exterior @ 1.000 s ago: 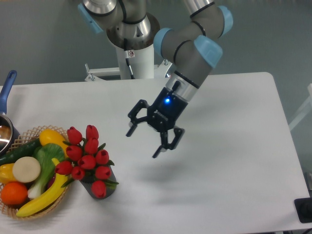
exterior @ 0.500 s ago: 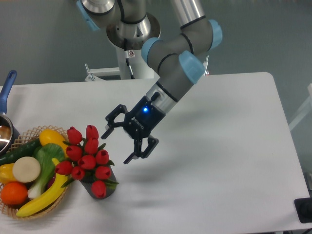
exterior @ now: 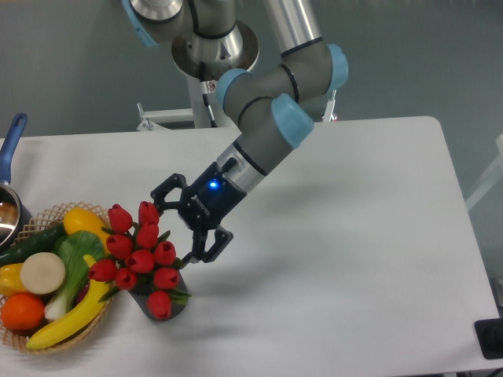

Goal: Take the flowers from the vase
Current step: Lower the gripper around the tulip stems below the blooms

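— What sits nearest the front edge?
— The vase (exterior: 161, 303), dark and upright on the table (exterior: 354, 236), with the flowers (exterior: 140, 253) standing in it, just right of the wicker basket (exterior: 47, 276) of toy produce.
— And the gripper (exterior: 185, 225)?
— Just behind and right of the blooms, jaws spread apart, holding nothing.
— Farther back?
— A blue-handled pot (exterior: 9, 196) at the left edge.
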